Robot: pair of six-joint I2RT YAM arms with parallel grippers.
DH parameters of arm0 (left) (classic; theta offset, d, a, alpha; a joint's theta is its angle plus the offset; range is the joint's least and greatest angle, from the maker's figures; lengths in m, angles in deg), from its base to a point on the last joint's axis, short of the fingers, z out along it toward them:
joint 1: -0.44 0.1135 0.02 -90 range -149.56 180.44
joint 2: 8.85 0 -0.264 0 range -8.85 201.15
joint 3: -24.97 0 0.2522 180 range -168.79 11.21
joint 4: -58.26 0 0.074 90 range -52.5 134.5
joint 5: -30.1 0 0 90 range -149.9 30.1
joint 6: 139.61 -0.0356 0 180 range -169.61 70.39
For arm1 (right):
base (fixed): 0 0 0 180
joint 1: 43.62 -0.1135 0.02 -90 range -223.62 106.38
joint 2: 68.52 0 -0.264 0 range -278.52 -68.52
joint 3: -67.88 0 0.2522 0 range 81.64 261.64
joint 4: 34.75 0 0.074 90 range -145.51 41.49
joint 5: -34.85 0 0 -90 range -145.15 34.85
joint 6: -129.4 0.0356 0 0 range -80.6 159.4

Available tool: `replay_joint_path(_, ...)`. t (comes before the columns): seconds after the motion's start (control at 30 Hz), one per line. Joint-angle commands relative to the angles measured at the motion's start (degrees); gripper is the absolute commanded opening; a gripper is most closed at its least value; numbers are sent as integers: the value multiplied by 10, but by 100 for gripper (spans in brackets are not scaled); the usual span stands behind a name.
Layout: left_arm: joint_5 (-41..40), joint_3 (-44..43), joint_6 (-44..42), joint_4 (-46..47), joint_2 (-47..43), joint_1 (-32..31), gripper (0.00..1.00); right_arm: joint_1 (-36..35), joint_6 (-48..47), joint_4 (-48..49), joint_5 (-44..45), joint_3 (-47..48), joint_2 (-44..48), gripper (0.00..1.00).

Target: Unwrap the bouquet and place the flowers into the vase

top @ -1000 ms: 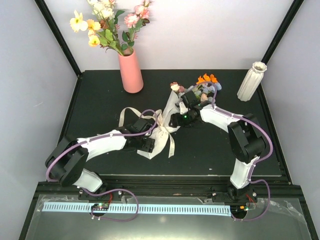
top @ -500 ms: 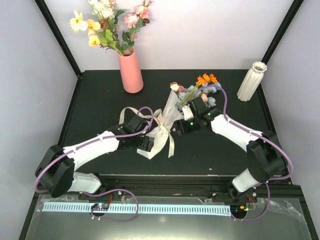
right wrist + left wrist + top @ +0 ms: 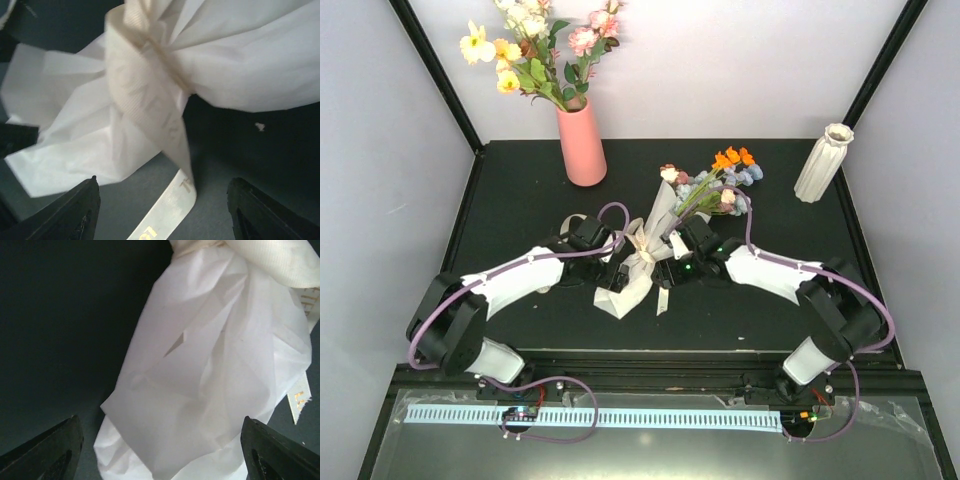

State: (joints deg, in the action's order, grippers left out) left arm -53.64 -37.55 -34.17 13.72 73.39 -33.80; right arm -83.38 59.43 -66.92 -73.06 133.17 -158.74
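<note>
The bouquet (image 3: 642, 262) lies on the black table, its white paper (image 3: 200, 365) tied with cream ribbon (image 3: 145, 105). The flowers (image 3: 725, 172), orange, blue, pink and cream, stick out of the wrap towards the far right. My left gripper (image 3: 613, 276) is open at the paper's lower end, which bulges between its fingertips (image 3: 55, 450). My right gripper (image 3: 665, 268) is open on the other side of the knot. A ribbon tail (image 3: 172, 210) lies on the table between its fingers (image 3: 75, 212). The white ribbed vase (image 3: 822, 162) stands upright at the far right.
A salmon-pink vase (image 3: 582, 143) with yellow, pink and white flowers stands at the back left. A loose ribbon loop (image 3: 578, 222) lies behind my left wrist. Black frame posts (image 3: 435, 70) rise at both back corners.
My right gripper has drawn back from the flower heads to the ribbon knot. My left gripper has shifted up towards the knot, and its jaws have opened wider.
</note>
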Motion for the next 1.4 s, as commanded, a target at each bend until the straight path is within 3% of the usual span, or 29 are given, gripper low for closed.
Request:
replay_joint_path(0.0, 59, -20, -21, 37, 16, 6, 87, -1, 19, 19, 50, 23, -35, 70)
replay_joint_path(0.13, 58, -9, -13, 65, 31, 11, 85, -1, 34, 26, 58, 28, -51, 62)
replay_joint_path(0.23, 66, -4, -10, 81, 54, 20, 83, -1, 36, 31, 49, 30, -57, 48)
replay_joint_path(0.43, 57, 3, -7, 97, 84, 21, 76, -1, 36, 44, 38, 16, -33, 41)
replay_joint_path(0.77, 31, 12, -9, 96, 99, 21, 47, -1, 37, 53, 43, -4, -19, 41)
replay_joint_path(1.1, 37, 10, -15, 94, 109, 21, 29, -1, 37, 50, 30, 19, -65, 38)
replay_joint_path(1.27, 39, 11, -19, 93, 110, 21, 22, -1, 35, 52, 4, 31, -88, 21)
replay_joint_path(1.37, 41, 11, -18, 94, 108, 21, 17, -1, 32, 49, -7, 40, -102, 3)
